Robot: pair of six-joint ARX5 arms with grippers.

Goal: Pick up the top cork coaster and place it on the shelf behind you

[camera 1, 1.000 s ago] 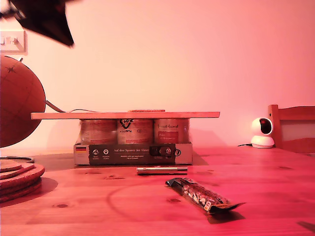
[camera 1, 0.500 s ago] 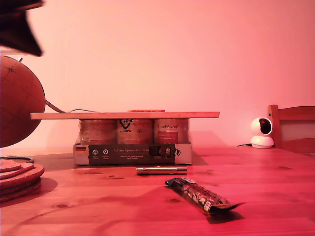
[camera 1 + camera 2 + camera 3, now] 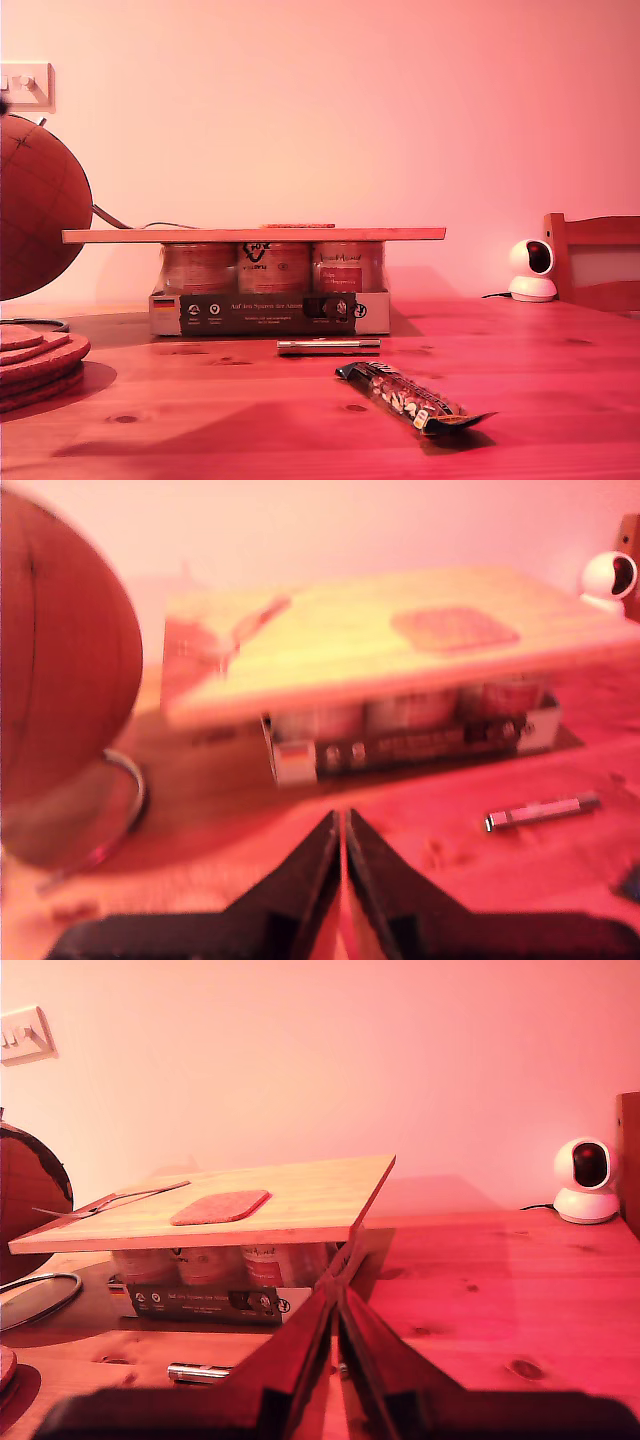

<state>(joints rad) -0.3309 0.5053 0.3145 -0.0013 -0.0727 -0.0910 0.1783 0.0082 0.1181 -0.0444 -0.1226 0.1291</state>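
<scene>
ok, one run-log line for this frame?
first gripper: shut, empty | second gripper: shut, empty | flat reddish cork coaster: lying on pale wooden shelf plank | cork coaster stack: on tabletop

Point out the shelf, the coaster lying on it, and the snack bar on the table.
the shelf (image 3: pixel 150 235): exterior view, on its front edge.
the coaster (image 3: pixel 220 1207): second wrist view, middle of its top face.
the snack bar (image 3: pixel 405 397): exterior view, middle of its wrapper.
</scene>
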